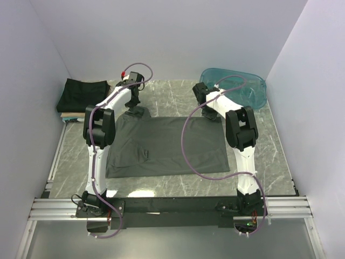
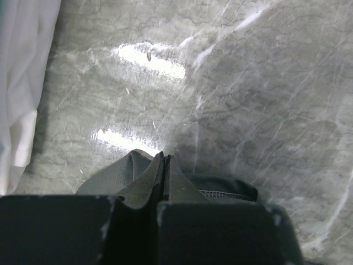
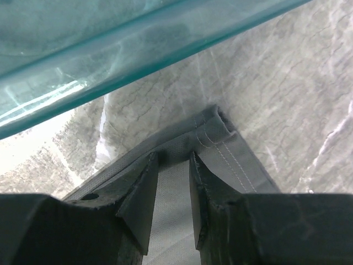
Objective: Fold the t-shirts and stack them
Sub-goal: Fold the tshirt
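Note:
A charcoal-grey t-shirt (image 1: pixel 167 145) lies spread flat in the middle of the table. My left gripper (image 1: pixel 133 108) is at its far left corner. In the left wrist view the gripper (image 2: pixel 164 156) is shut, with the grey cloth (image 2: pixel 118 174) bunched up around the fingertips. My right gripper (image 1: pixel 207 112) is at the far right corner. In the right wrist view it (image 3: pixel 174 157) is open and straddles the shirt's stitched hem corner (image 3: pixel 220 127). A stack of folded t-shirts (image 1: pixel 82 96), black on top with lighter ones under it, sits at the back left.
A translucent teal tub (image 1: pixel 237 89) stands at the back right, and its rim (image 3: pixel 138 38) is close above the right gripper. A white surface (image 2: pixel 22 83) fills the left edge of the left wrist view. White walls enclose the marble table (image 1: pixel 172 97).

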Controlling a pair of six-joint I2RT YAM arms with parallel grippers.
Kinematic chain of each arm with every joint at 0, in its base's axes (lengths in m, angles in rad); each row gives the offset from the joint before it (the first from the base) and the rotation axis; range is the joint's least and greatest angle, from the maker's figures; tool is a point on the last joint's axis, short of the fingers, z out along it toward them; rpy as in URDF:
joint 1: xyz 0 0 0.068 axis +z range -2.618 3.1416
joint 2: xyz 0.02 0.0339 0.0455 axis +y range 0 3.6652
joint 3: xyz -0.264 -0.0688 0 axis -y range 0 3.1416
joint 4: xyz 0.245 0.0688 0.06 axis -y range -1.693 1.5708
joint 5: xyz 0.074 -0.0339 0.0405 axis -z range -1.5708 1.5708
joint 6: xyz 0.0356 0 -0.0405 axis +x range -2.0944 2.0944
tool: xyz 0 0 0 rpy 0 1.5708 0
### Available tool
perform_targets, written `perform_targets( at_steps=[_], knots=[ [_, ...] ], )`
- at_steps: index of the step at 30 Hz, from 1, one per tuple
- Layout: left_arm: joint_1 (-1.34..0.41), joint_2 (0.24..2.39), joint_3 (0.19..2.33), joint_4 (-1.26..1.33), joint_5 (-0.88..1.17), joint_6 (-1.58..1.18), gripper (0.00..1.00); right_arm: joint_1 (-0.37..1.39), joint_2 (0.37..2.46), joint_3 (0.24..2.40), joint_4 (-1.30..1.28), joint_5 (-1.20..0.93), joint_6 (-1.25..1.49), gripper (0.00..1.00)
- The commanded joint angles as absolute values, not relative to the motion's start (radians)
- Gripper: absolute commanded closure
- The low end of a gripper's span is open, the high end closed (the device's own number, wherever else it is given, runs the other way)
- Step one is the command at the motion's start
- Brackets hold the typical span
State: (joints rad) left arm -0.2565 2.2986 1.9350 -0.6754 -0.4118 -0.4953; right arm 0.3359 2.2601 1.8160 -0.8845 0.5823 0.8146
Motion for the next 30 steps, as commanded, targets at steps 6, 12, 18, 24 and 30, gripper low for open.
perform_targets(
  at_steps=[6, 12, 18, 24, 30],
  knots=[
    [-0.259, 2.206, 1.944, -0.689, -0.405, -0.518, 1.0, 0.331, 2.241, 1.799, -0.87, 0.555, 0.839, 0.7],
    [-0.261, 2.181, 1.925, -0.678, -0.394, -0.522, 1.0, 0.331, 2.237, 1.79, -0.861, 0.54, 0.833, 1.0],
    [-0.261, 2.137, 1.879, -0.673, -0.396, -0.529, 1.0, 0.331, 2.197, 1.747, -0.822, 0.56, 0.824, 1.0],
    [-0.261, 2.069, 1.784, -0.638, -0.373, -0.551, 1.0, 0.337, 2.103, 1.639, -0.713, 0.563, 0.767, 1.0],
    [-0.271, 1.977, 1.645, -0.609, -0.391, -0.595, 1.0, 0.351, 2.025, 1.549, -0.632, 0.572, 0.713, 1.0]
  ],
)
